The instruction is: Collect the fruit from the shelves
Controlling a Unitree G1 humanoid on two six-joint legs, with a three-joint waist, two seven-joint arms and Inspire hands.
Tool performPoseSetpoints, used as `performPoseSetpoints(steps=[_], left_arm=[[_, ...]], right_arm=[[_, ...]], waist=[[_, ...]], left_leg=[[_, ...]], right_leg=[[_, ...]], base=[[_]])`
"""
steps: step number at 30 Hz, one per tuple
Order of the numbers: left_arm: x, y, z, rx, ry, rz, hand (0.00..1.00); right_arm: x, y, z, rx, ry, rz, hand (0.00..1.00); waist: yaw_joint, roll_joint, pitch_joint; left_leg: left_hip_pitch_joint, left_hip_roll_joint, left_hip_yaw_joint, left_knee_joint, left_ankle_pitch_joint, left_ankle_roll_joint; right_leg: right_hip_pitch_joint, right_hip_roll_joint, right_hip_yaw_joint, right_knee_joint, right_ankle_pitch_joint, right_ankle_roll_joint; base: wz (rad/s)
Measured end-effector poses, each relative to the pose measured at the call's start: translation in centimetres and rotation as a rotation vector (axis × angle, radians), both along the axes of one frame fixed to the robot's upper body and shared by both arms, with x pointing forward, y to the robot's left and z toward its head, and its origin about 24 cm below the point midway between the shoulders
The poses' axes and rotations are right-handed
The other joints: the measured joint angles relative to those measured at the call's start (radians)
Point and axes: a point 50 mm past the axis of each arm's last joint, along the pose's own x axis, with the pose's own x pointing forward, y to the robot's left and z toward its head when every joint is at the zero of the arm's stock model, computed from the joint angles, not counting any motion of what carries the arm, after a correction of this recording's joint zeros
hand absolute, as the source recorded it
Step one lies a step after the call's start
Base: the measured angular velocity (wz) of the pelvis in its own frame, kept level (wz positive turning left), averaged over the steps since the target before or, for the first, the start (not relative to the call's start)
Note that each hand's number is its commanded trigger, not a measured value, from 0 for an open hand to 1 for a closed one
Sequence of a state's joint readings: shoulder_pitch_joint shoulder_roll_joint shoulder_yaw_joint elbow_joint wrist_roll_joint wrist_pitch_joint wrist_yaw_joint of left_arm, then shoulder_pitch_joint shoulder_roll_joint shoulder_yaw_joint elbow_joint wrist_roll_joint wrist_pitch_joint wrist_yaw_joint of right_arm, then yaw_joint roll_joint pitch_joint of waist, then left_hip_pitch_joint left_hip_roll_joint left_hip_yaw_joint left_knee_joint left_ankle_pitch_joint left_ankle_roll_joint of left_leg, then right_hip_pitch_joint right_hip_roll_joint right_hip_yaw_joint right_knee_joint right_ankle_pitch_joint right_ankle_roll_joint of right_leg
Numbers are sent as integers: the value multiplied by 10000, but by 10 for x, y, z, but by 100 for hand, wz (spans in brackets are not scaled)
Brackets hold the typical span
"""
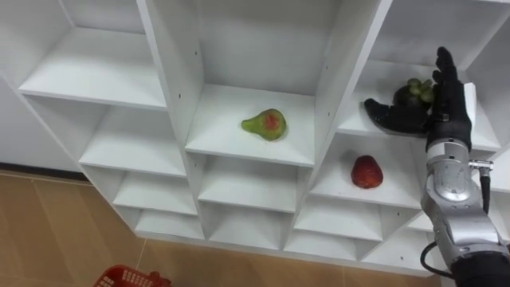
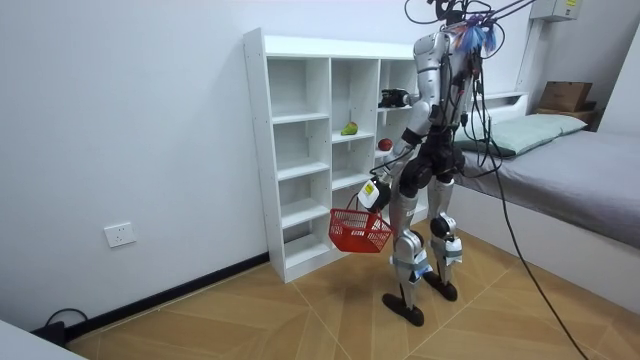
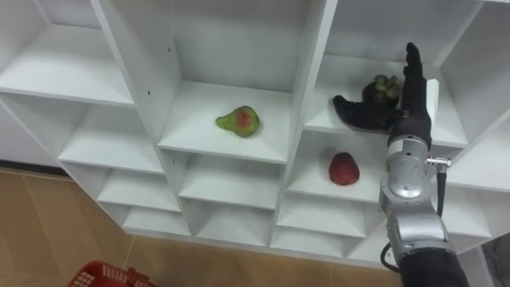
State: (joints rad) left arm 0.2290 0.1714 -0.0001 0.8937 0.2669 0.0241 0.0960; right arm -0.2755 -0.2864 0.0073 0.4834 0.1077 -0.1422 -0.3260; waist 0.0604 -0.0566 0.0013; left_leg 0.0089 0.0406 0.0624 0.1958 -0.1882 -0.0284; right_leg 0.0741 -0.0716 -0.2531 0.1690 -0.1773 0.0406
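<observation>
Right hand: open, thumb spread, holding nothing.
Dark fruit: seemingly between thumb and fingers, on upper right shelf.
Left hand: grips basket, well apart.

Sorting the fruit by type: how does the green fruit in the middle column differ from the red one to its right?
The pear is green with a red blush; the red fruit is red all over. The pear lies on its side, tapering; the red fruit is rounder. The pear sits higher than the red fruit. Both rest loose in the white closet.
</observation>
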Motion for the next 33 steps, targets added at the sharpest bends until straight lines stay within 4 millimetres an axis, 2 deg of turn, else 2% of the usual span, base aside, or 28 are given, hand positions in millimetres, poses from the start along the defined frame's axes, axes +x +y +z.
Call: performPoseSetpoints(steps=[13, 18, 33], left_arm=[[-1, 0, 0, 7, 4, -6, 100], [2, 0, 0, 9, -66, -26, 100], [10, -1, 2, -64, -451, 83, 100]], right_arm=[[-6, -30, 1, -136, -25, -1364, 100], [-7, -31, 0, -149, -17, -1450, 100], [-11, -26, -6, -244, 12, -1196, 100]], waist=[[4, -38, 18], [4, -105, 47], [-7, -131, 7]], left_leg=[[26, -5, -92, -3, -1, -1], [26, -5, -101, 13, -1, -2], [117, -5, -101, 8, -2, -3]], right_leg=[[102, 3, -81, -10, 0, 1], [99, 7, -84, -16, 0, 0], [135, 7, -86, -10, 0, 0]], base=[[2], [0], [0]])
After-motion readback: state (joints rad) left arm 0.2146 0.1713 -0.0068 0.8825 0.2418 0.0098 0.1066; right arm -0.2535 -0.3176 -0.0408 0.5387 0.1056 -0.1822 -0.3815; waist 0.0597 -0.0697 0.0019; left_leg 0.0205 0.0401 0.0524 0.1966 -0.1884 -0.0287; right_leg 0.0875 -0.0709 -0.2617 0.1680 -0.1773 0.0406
